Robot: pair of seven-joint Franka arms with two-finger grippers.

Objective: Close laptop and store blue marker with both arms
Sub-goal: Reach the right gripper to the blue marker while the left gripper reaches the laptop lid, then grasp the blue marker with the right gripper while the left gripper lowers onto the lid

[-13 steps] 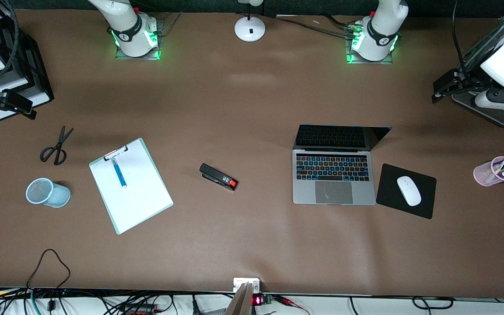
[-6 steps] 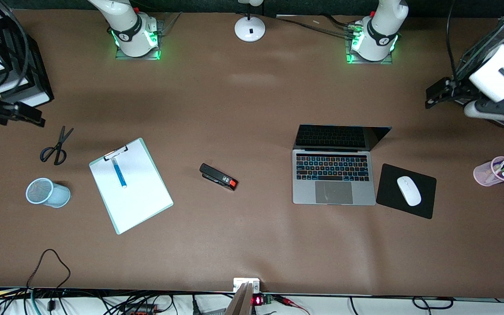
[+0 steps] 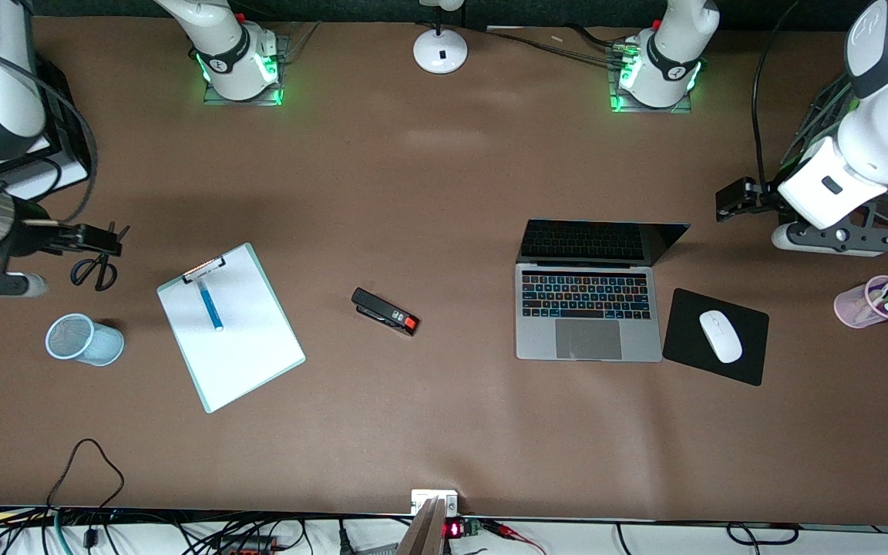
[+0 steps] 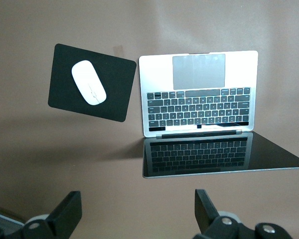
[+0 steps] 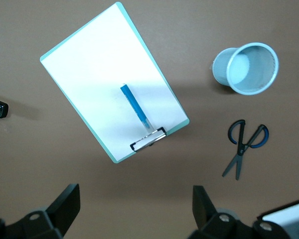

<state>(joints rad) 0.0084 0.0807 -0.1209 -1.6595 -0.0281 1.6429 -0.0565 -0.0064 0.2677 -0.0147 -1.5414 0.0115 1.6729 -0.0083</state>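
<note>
The laptop (image 3: 589,308) lies open on the table, its dark screen (image 3: 602,240) tipped back toward the arms' bases; it also shows in the left wrist view (image 4: 197,94). The blue marker (image 3: 210,304) lies on a white clipboard (image 3: 243,347), and the right wrist view shows the marker (image 5: 135,108) too. My left gripper (image 3: 731,200) hangs open and empty over bare table beside the screen's corner (image 4: 137,216). My right gripper (image 3: 107,240) (image 5: 134,209) hangs open and empty over the scissors (image 3: 95,268), a short way from the clipboard.
A light-blue mesh cup (image 3: 83,339) sits beside the clipboard toward the right arm's end. A black stapler (image 3: 385,311) lies mid-table. A white mouse (image 3: 720,336) rests on a black pad (image 3: 745,370) next to the laptop. A pink cup of pens (image 3: 872,302) stands at the left arm's end.
Both arms have swung in from the table's ends toward the middle. The right gripper came over the scissors; the left gripper came close to the laptop's screen. Nothing on the table moved.
</note>
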